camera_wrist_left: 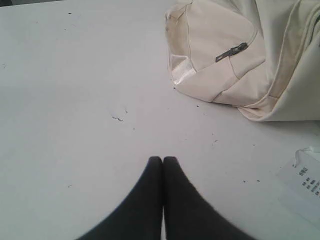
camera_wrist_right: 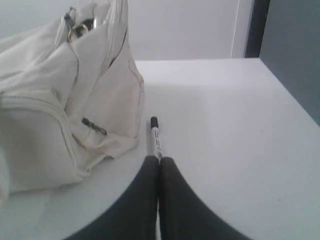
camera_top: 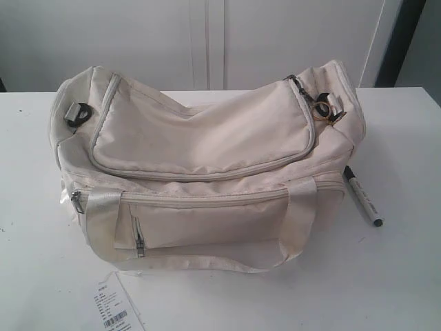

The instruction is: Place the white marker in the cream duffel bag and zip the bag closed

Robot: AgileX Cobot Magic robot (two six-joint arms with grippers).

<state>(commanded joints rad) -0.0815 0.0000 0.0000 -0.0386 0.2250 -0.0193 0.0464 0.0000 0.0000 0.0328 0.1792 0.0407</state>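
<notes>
Barcoded paper tag (camera_top: 117,307) lies on white table (camera_top: 400,276)

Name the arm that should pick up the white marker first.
Right. The white marker lies on the right arm's side of the cream duffel bag, just ahead of the right gripper. The left gripper faces the bag's other end, with no marker in its view.

1x large soft cream fabric duffel bag (camera_top: 207,148). 1x slim white-barrelled marker w/ black cap (camera_top: 363,196). 1x white paper tag w/ barcode (camera_top: 117,312). 1x flat white table (camera_top: 403,276). Grippers: 2 in total, both black: left gripper (camera_wrist_left: 162,161) and right gripper (camera_wrist_right: 159,161). Zips seen on bag front: 3 in all. These are curved flap zip (camera_top: 207,174), long horiz. zip (camera_top: 207,202) and short vert. zip (camera_top: 138,238). Webbing handle loop (camera_top: 207,261): 1.
</notes>
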